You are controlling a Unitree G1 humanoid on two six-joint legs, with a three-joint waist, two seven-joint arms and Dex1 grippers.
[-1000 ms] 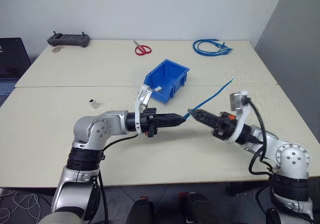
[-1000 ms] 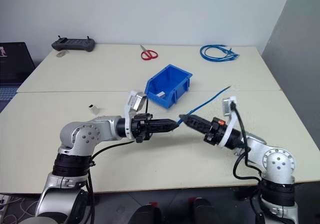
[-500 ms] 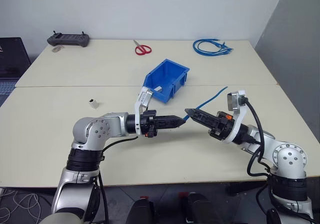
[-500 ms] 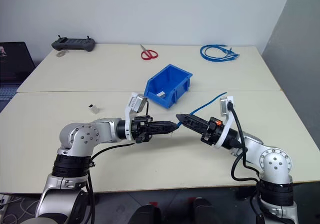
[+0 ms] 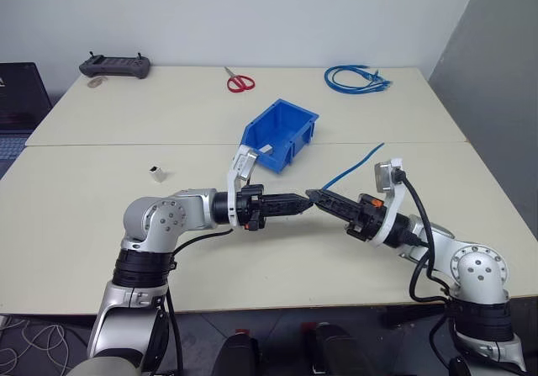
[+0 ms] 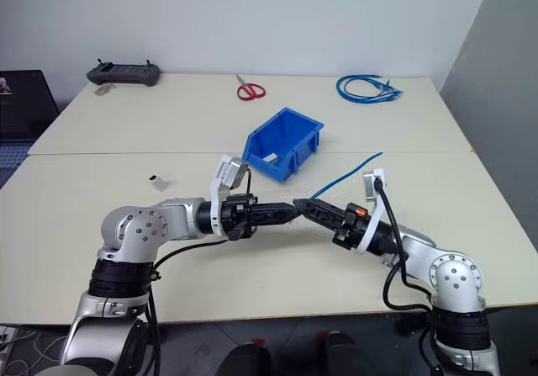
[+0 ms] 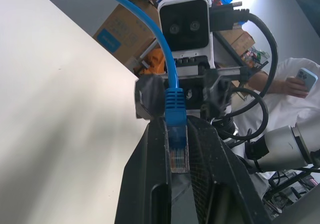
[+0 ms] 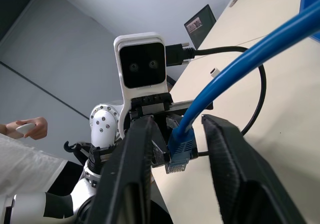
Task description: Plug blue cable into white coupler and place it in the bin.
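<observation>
The blue cable (image 5: 353,166) hangs in the air above the front table. Its plug (image 7: 175,149) is pinched between the fingers of my left gripper (image 5: 308,203), which is shut on it and points right. My right gripper (image 5: 313,196) meets it tip to tip. In the right wrist view its fingers (image 8: 135,149) stand apart on either side of the plug end, not touching it. The cable's free end rises toward the back right. The white coupler (image 5: 156,172) lies on the table, behind the left arm. Behind the grippers stands the bin (image 5: 282,132) with a small white piece inside.
At the back of the table lie a coiled bundle of blue cables (image 5: 356,79), red scissors (image 5: 239,82) and a black controller (image 5: 115,66). A laptop (image 5: 17,98) sits at the far left. A person holding a phone (image 7: 305,76) is on the near side of the table.
My right gripper has moved left to meet the left gripper's tips, and its fingers have narrowed. The cable's free end shifted left with it. The left arm kept still.
</observation>
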